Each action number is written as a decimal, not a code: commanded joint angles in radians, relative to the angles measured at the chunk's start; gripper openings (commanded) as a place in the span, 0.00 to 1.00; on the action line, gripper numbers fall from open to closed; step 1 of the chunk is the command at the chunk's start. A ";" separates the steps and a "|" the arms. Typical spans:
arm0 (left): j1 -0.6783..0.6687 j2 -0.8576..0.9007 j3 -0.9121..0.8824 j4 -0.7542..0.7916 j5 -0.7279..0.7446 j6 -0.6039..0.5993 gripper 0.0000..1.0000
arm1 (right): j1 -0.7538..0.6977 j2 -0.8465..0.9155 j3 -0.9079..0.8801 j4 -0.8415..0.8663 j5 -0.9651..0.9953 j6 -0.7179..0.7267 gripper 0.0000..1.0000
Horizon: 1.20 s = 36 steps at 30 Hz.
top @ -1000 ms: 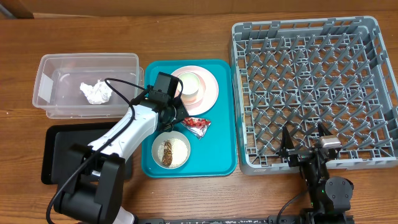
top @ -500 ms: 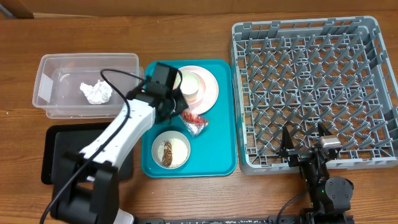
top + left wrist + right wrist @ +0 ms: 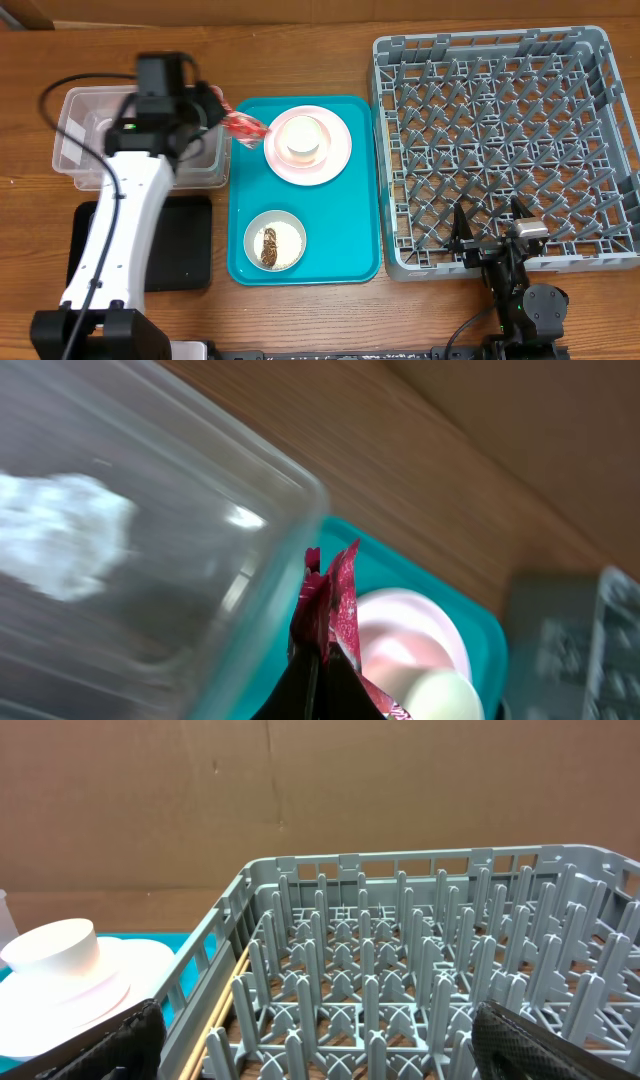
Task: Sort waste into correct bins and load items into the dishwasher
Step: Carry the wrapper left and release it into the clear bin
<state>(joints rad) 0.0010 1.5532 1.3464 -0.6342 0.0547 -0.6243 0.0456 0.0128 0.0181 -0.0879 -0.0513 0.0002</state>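
wood table (image 3: pixel 300 60): left gripper (image 3: pixel 218 112) clamped on wrapper (image 3: pixel 246 128), held up at right rim of tub (image 3: pixel 75 110), over teal tray (image 3: pixel 350 250) edge. tissue (image 3: pixel 60 550) in tub. right gripper (image 3: pixel 490 238) spread wide, sits at rack (image 3: pixel 500 140) front edge.

- Worktop (image 3: pixel 300 310), left to right: tub (image 3: pixel 85 130), serving tray (image 3: pixel 350 230), rack (image 3: pixel 500 140).
- Plate (image 3: pixel 340 150) behind bowl (image 3: pixel 290 235), both on serving tray.
- Flat tray (image 3: pixel 185 250) before tub.
- Wrapper (image 3: pixel 243 128) between tub and plate.

Wooden table (image 3: pixel 300 60), brown backdrop (image 3: pixel 300 790)
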 commanded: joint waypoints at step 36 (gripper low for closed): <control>0.151 0.089 0.098 -0.050 0.112 0.153 0.53 | -0.008 -0.010 -0.010 0.007 0.005 0.004 1.00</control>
<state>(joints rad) 0.1696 1.7561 1.3979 -0.6361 -0.0311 -0.5159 0.0456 0.0128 0.0181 -0.0883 -0.0509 0.0002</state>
